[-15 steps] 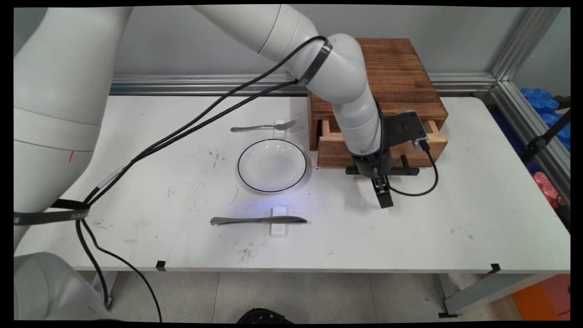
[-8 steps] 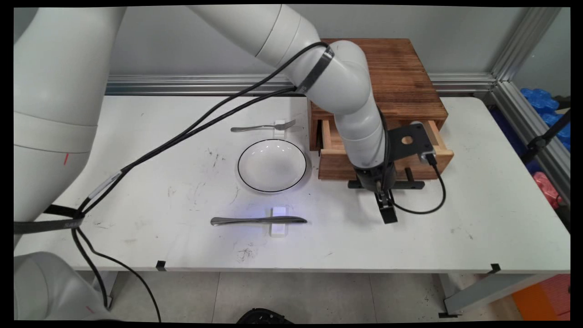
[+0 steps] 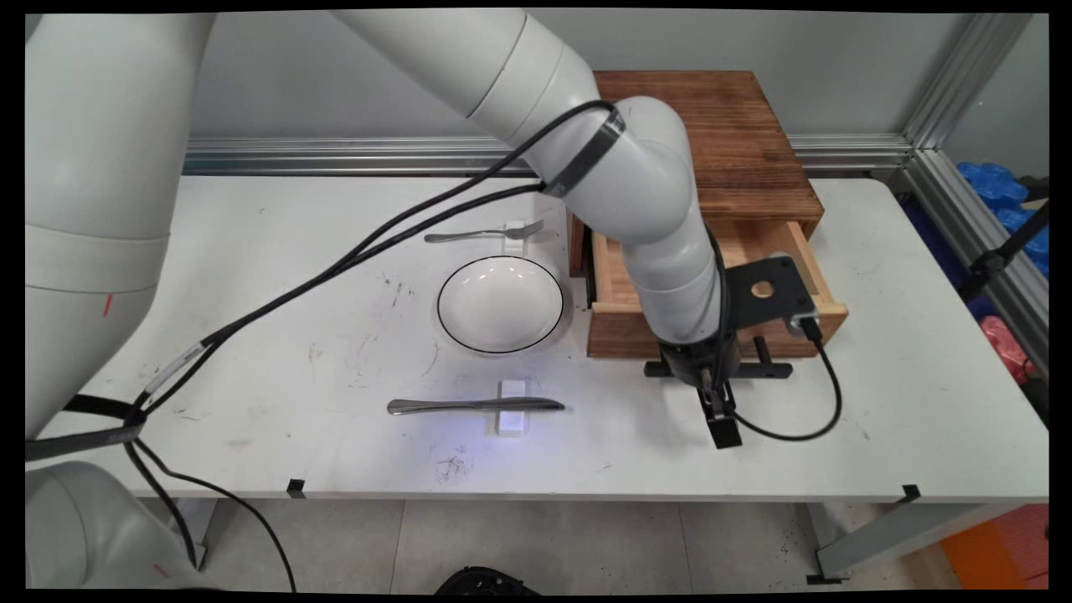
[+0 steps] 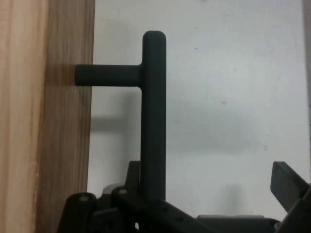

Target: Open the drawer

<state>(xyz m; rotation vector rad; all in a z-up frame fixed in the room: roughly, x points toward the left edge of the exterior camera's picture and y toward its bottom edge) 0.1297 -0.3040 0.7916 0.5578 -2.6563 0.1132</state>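
I see my claw [image 3: 722,423] spread open around the black handle [image 4: 153,111] of the drawer [image 3: 620,331], which stands part-way out of the wooden box [image 3: 720,142] at the bench's [image 3: 293,276] right.

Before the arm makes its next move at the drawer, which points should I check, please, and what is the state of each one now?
1. Handle lies between the fingers of the gripper: ok.
2. Fingers closed on the handle: not ok; one finger stands well apart from the bar.
3. Drawer pulled out of the wooden box: ok, partly out.
4. Drawer contents: cannot tell; the arm hides much of the inside.
5. Plate apart from the drawer: ok; it lies beside it, with a gap.
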